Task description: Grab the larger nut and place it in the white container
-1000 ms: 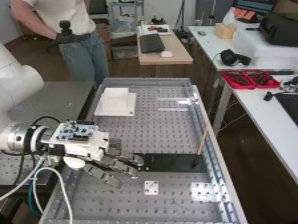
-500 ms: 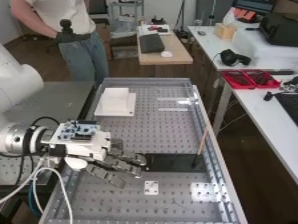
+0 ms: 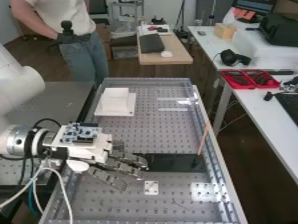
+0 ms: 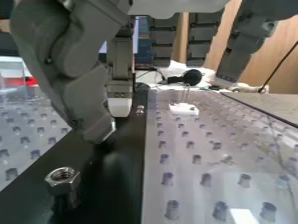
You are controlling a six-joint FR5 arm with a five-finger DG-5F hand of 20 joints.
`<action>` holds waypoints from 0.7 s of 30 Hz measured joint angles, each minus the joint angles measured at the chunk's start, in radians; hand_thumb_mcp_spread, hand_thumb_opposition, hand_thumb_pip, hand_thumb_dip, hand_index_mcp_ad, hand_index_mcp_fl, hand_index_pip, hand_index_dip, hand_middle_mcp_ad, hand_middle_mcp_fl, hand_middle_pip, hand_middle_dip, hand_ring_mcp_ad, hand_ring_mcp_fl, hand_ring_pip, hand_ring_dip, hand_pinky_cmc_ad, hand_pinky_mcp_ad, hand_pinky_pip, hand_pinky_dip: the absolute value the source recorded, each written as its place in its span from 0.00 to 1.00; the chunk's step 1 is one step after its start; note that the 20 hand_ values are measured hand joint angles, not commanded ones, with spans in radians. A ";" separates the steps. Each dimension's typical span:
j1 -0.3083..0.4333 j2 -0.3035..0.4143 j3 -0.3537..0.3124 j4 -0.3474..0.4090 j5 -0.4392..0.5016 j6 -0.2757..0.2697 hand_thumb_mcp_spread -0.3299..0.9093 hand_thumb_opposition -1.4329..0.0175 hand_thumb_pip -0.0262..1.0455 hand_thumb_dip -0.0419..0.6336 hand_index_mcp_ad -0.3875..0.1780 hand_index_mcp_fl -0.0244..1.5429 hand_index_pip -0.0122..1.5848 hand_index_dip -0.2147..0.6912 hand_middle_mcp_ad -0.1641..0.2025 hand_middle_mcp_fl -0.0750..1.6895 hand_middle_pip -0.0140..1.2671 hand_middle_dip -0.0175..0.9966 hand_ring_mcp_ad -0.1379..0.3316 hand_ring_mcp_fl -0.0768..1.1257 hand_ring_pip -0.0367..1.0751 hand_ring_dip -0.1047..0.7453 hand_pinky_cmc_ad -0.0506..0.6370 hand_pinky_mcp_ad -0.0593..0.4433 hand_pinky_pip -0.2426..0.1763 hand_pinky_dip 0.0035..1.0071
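Larger nut (image 4: 63,180) on black plate (image 4: 120,195), apart from white container (image 3: 116,101).

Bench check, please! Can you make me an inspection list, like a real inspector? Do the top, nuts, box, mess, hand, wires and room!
Surface: grey bench full of holes, with a black plate across it.
Job's things: a shiny nut sits on the black plate; the white container stands toward the bench's far end. Which nut is larger, I can't tell.
Clutter: thin stick at the black plate's end; small white square on the bench.
Hand: the hand is over the bench, fingers open, holding nothing.
Cables: white cable hanging by the arm.
Surroundings: red trays on a side table.
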 joint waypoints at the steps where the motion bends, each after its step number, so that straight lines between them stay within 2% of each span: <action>1: 0.001 0.000 -0.001 0.002 0.001 0.001 0.54 0.37 0.74 0.34 0.38 0.02 0.98 0.47 0.64 0.05 0.10 0.20 0.63 0.06 0.19 0.23 0.58 0.67 0.32 0.65; 21: 0.005 -0.005 -0.018 0.033 0.010 0.019 0.54 0.37 0.76 0.34 0.39 0.02 0.98 0.41 0.64 0.05 0.10 0.18 0.63 0.06 0.23 0.23 0.59 0.67 0.32 0.68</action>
